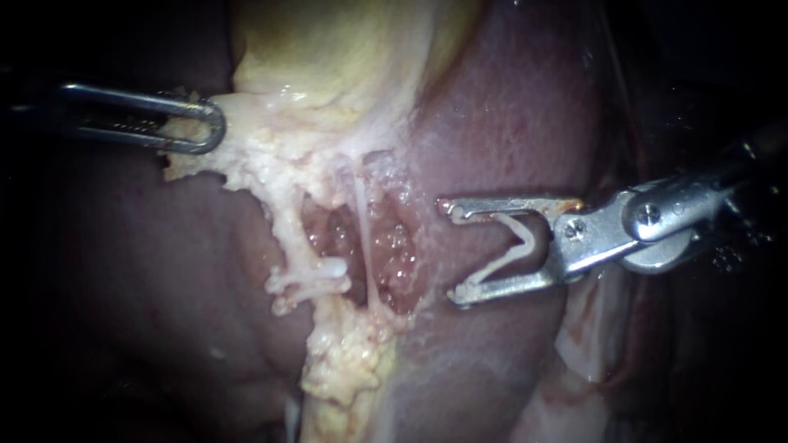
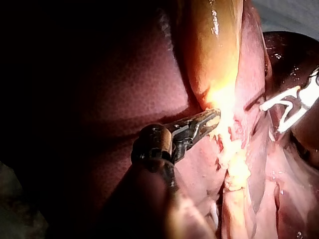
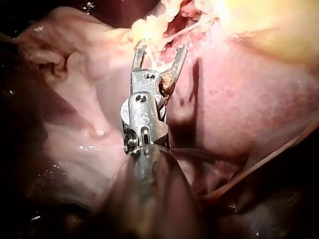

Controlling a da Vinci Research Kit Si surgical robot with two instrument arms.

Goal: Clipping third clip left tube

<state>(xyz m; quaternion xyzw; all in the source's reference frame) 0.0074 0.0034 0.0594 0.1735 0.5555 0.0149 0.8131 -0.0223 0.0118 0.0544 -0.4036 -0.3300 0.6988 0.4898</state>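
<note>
Endoscope view: pincer of left instrument [image 1: 205,123] grips fat [image 1: 246,156]; that of right instrument [image 1: 451,251] holds a spread clip [image 1: 502,261]. Misaimed, it could catch liver [image 1: 509,107].

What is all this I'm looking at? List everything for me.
liver: one, dark red, surrounding everything.
gallbladder: one, yellowish, uppermost in the endoscope view.
fatty tissue: ragged whitish band running down from the gallbladder.
left tube: one, whitish, within that band.
clips: two, it seems, white, across the left tube.
thin strand: one, pale, right of the left tube.
loaded clip: one, white, V-shaped, in the right instrument.
left instrument: one, metal, jaws shut on the fatty tissue.
right instrument: one, metal, jaws spread, holding the loaded clip, short of the tube.
</note>
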